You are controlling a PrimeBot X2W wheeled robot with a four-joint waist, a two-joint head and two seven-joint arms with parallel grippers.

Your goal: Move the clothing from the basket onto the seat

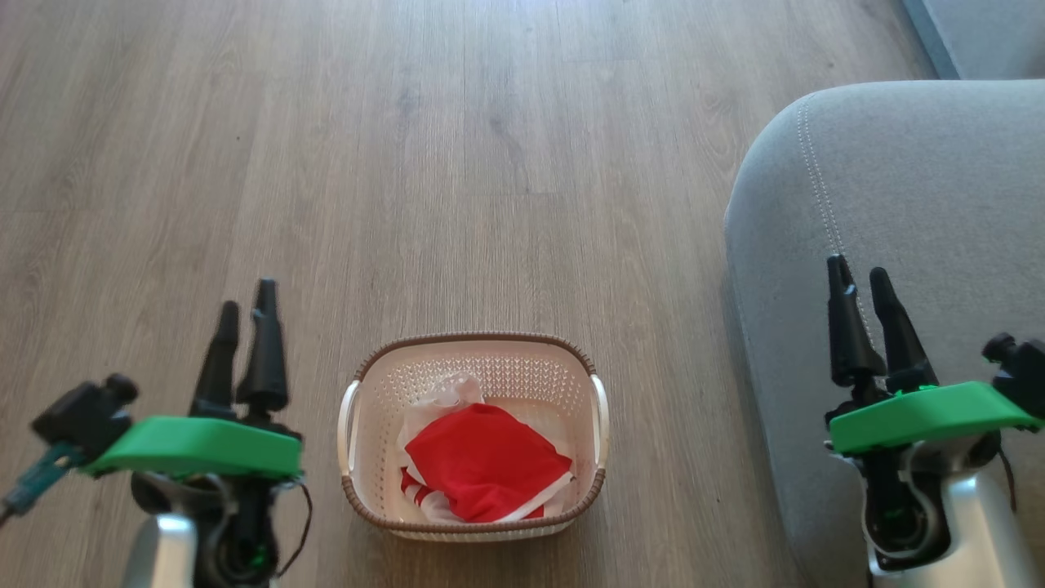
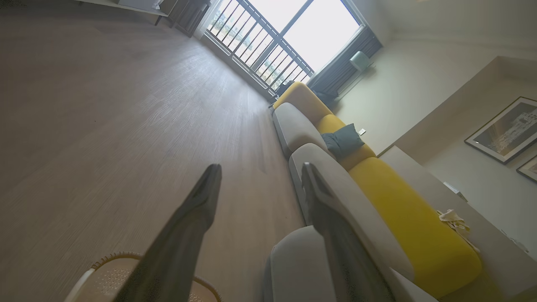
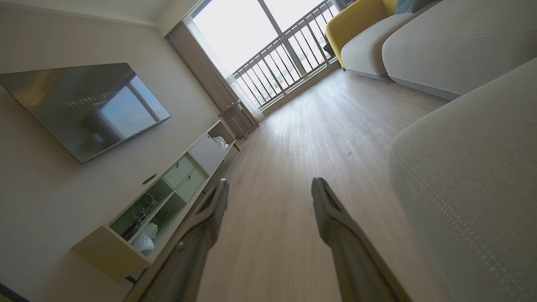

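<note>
one basket (image 1: 490, 367), lower centre of the frame, with two white handles (image 1: 601, 416). the red clothing (image 1: 486, 461) in it is one heap; how many pieces it holds cannot be told. two pincers: left pincer (image 1: 247, 296) at lower left, right pincer (image 1: 856, 266) at lower right, each with two dark fingers (image 1: 849, 327). one grey seat (image 1: 898, 204) at right.

Crumpled bright-red fabric clothing with white trim (image 1: 486, 465) lies heaped inside the upright cream perforated plastic basket (image 1: 490, 369) with a brown woven-look rim and 2 white handles, left of the large grey upholstered seat (image 1: 922, 188), not touching it.
</note>
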